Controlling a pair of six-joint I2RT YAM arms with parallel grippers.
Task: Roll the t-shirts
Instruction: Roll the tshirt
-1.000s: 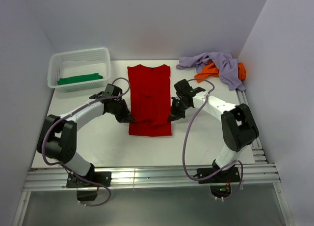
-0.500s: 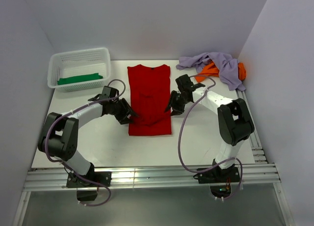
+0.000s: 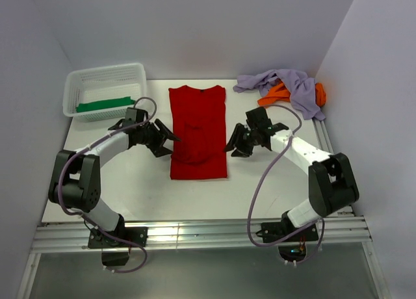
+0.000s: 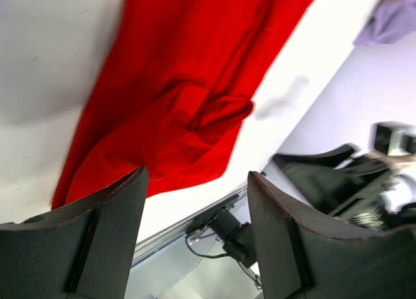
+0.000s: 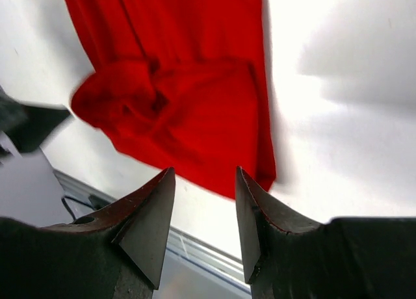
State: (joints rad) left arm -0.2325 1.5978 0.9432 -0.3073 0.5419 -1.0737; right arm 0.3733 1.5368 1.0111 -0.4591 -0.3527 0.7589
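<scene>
The bright red t-shirt (image 3: 198, 127) lies folded into a long strip in the middle of the table, with a bunched fold of cloth (image 5: 162, 94) near its near end. My left gripper (image 3: 170, 142) hovers open at the strip's left edge, and in its wrist view the left gripper (image 4: 195, 182) has nothing between its fingers. My right gripper (image 3: 230, 149) is open beside the right edge; the right gripper (image 5: 205, 175) is also empty. The green t-shirt (image 3: 104, 104) lies in the basket. The lavender t-shirt (image 3: 289, 83) and the orange t-shirt (image 3: 278, 95) are heaped at the back right.
A white mesh basket (image 3: 104, 73) stands at the back left corner. White walls close in the table on three sides. A metal rail (image 3: 195, 234) runs along the near edge by the arm bases.
Both grippers went from shut on the red t-shirt's side edges to open. They let go of the cloth and drew back outwards from it, the left one further back.
</scene>
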